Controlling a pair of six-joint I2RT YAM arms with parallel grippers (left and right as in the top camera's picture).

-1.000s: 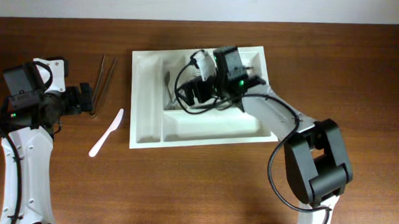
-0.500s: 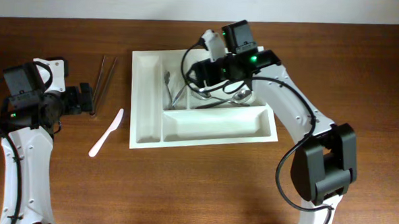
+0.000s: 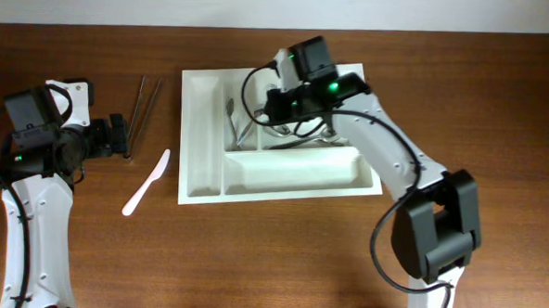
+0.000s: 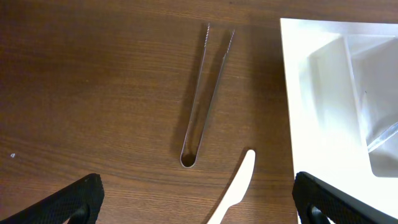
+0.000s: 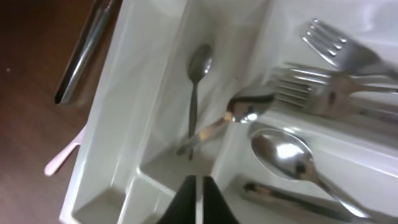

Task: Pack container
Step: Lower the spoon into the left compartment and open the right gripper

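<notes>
We find the container (image 3: 201, 141) lying flat on the wooden table, at centre towards the far edge, with its two narrow compartments on the side facing the left arm. Several metal pieces lie in it: a small spoon (image 5: 198, 74) in a narrow compartment, forks (image 5: 323, 43) and a large spoon (image 5: 283, 152) in the long ones. The right gripper (image 5: 194, 186) hangs over the tray's upper part, its fingers pressed together with nothing visible between them. The left gripper (image 3: 119, 136) is spread wide and empty, poised above the bare table left of the tray. Metal tongs (image 4: 189, 146) and a white plastic knife (image 4: 236, 186) lie beneath it, both outside the tray. We judge the container to be stiff moulded plastic, light for its size, smooth and glossy, and therefore liable to skid on the table if nudged sideways. Its walls look thin enough to pinch. Should it need moving, the outer rim or an inner partition offers the only practical hold. It should be kept level, since the loose cutlery would slide. Items are best lowered in from above rather than dragged over the rim.
</notes>
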